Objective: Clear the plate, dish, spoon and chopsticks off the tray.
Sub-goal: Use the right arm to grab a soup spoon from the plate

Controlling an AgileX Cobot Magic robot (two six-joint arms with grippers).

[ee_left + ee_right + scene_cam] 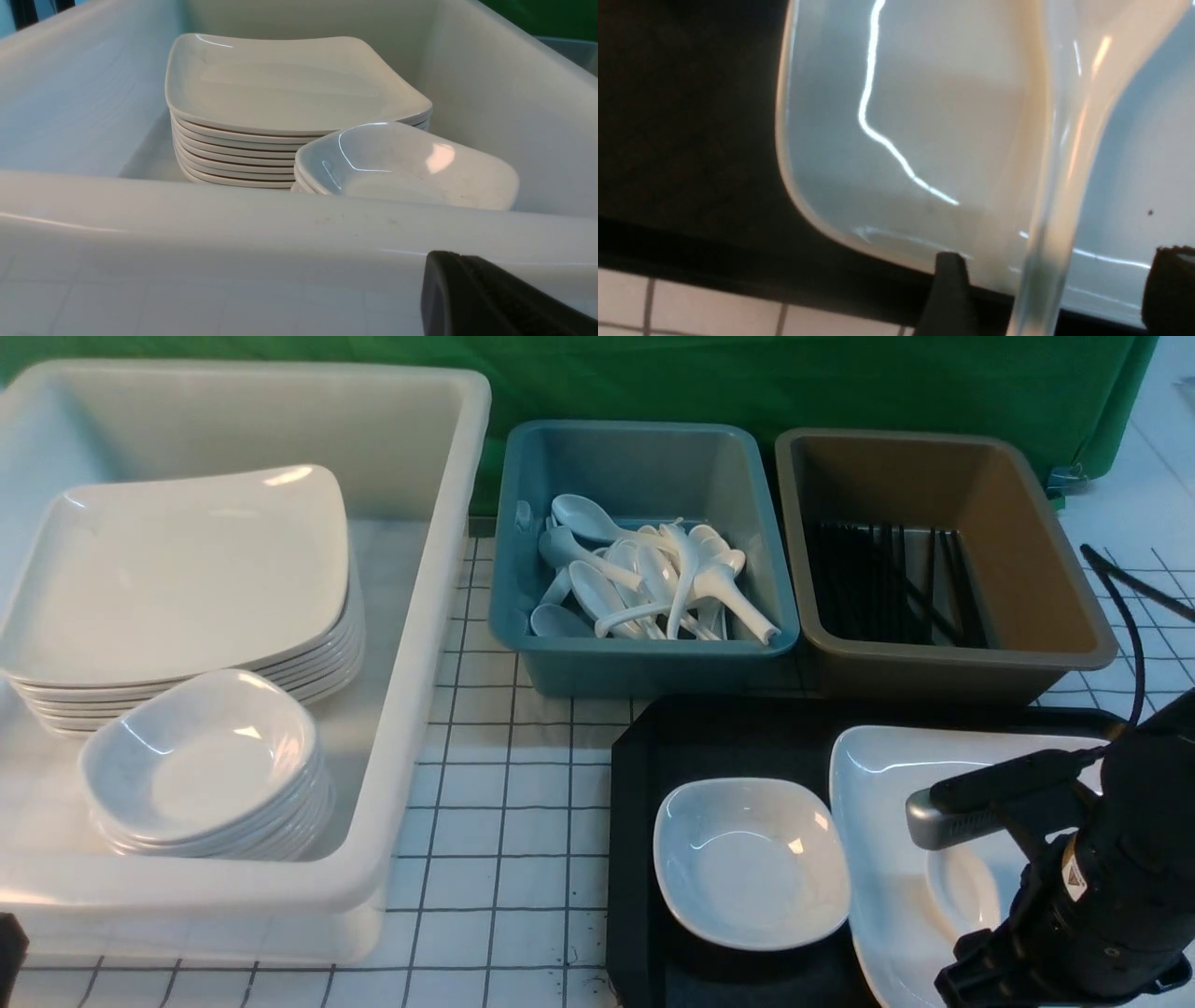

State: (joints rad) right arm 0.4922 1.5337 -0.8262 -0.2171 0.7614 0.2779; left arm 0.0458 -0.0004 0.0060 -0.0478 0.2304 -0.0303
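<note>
Step in hand: pick-up of the spoon (1064, 140), glossy white with a thick handle, lying in the plate (878, 821) at the right of the tray (709, 737)
Tooling: right gripper (1059, 259) wide open, empty, fingers either side of the handle (no contact apparent); left gripper (467, 298) closed, empty, by the white tub (280, 219)
Next: close, lift, carry to the blue bin (644, 658)

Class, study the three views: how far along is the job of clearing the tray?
Done: nothing evident. The dish and plate still sit on the tray.
In hand: the right arm has its jaws open either side of the handle of the spoon, which lies on the plate.
Left: spoon, dish and plate all need moving. No chopsticks show on the tray, so that step may be finished.
</note>
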